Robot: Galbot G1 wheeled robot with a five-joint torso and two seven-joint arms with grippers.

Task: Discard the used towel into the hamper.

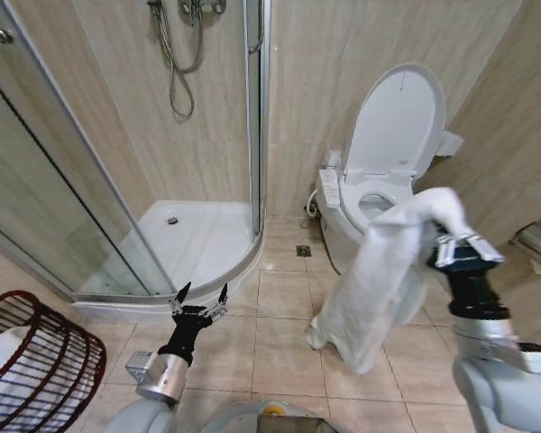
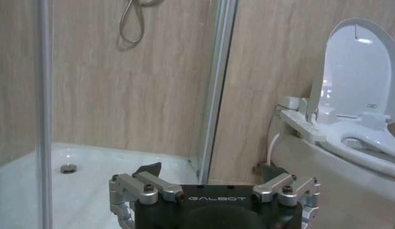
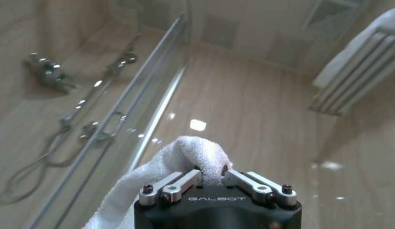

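Right end effector (image 1: 448, 242) raised, clamped on white cloth, left end effector (image 1: 199, 299) low, fingers spread, holding nothing

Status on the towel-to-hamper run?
Done: the white terry towel is picked up, pinched in the right hand and hanging in front of the white toilet. Left: carrying it to the dark reddish-brown openwork hamper on the robot's left and releasing. Left hand open, idle.

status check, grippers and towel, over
Right gripper shut on towel, held up before toilet. Left gripper open, idle, low. Hamper far left, floor between bare.
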